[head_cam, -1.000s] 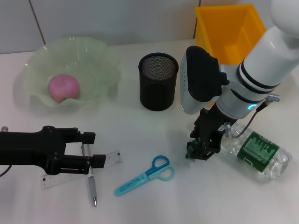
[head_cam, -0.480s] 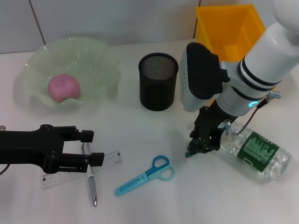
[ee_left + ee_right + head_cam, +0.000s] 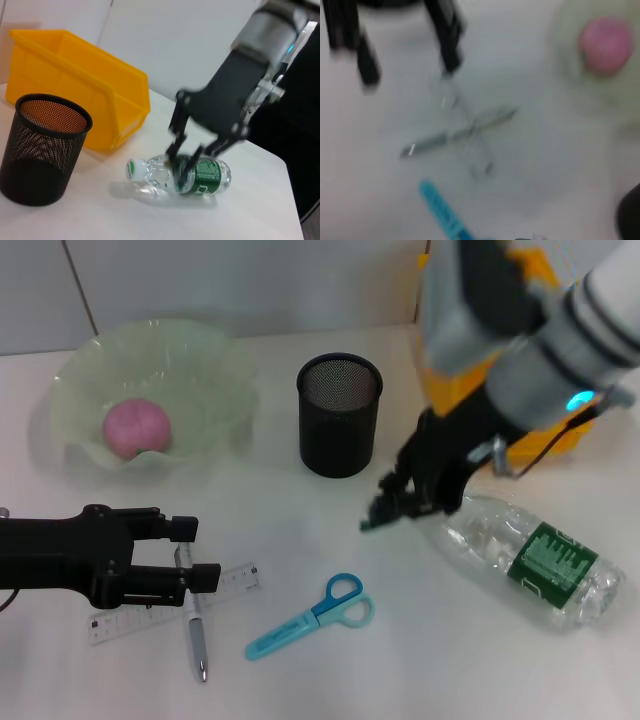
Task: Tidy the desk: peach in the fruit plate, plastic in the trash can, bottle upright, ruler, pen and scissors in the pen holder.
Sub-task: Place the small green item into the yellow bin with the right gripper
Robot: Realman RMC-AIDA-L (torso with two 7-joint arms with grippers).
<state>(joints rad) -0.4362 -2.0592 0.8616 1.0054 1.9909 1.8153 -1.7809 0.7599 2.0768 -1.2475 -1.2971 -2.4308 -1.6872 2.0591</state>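
Small green object gripped, right gripper (image 3: 400, 502) raised.

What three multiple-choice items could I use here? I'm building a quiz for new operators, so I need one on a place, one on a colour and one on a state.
1. Where is the peach?
A. In the green plate
B. In the yellow bin
C. Beside the scissors

2. What colour is the pen holder?
A. White
B. Black
C. Blue

3. How is the bottle placed?
A. Upright on the table
B. Lying on its side
C. Held up inside the bin

Answers:
1. A: the pink fruit sits inside the plate.
2. B: the mesh cup is black in both the head and left wrist views.
3. B: it lies flat on the table, with the right gripper lifted clear beside its neck end, gripping a small green object.
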